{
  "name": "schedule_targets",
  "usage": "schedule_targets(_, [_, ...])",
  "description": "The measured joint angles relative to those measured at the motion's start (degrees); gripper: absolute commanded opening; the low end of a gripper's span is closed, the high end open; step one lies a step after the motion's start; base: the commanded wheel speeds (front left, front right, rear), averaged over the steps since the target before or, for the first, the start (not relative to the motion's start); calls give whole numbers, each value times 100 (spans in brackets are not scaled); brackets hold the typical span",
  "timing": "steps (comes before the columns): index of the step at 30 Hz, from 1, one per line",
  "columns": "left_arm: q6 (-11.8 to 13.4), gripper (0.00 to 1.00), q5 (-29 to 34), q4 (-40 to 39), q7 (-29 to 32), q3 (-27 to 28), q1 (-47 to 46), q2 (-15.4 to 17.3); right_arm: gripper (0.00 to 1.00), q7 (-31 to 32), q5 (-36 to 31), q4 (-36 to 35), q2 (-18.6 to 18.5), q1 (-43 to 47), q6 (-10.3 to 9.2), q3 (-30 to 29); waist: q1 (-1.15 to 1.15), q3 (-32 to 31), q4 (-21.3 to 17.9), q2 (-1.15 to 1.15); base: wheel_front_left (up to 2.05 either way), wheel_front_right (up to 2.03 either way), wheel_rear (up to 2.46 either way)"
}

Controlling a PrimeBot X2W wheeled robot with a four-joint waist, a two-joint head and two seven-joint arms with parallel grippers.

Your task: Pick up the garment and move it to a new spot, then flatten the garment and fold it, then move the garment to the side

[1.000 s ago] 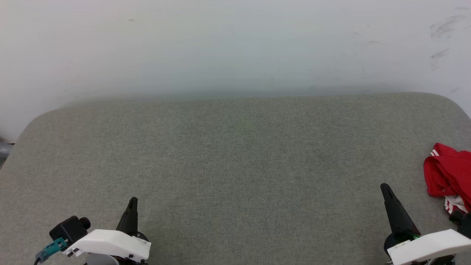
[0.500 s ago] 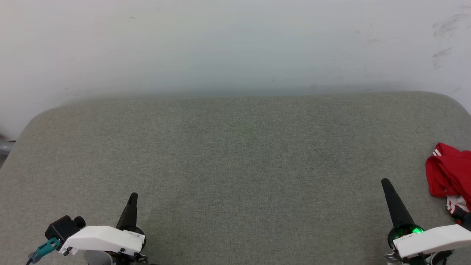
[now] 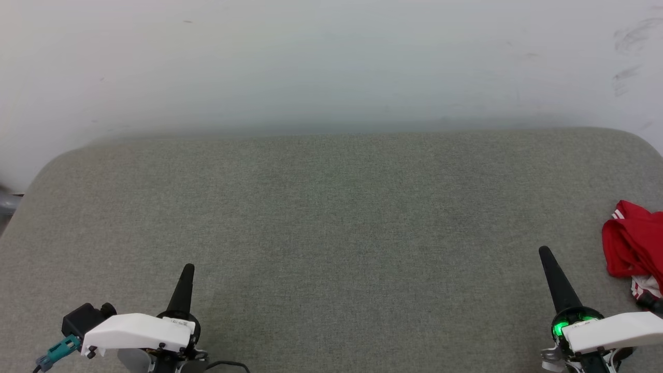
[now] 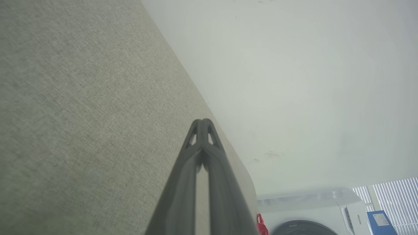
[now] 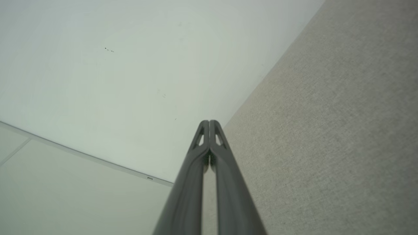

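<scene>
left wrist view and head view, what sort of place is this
Probably a laundry room or mock-up: a washing machine, a crumpled red garment, and a grey fabric-covered table against a white wall.

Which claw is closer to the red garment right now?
Right. The right claw is just left of the garment, apart from it; the left claw is far off across the grey surface at the lower left.

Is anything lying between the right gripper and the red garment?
Nothing visible does. Bare grey surface lies between the right gripper, shut, and the garment, bunched at the head view's right edge and partly cut off.
</scene>
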Motion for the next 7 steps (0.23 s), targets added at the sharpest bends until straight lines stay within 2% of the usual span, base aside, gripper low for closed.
schedule_targets(7, [-86, 0, -341, 7, 102, 88, -21, -52, 0, 21, 390, 125, -1, -91, -1, -14, 0, 18, 14, 0, 0, 0, 0])
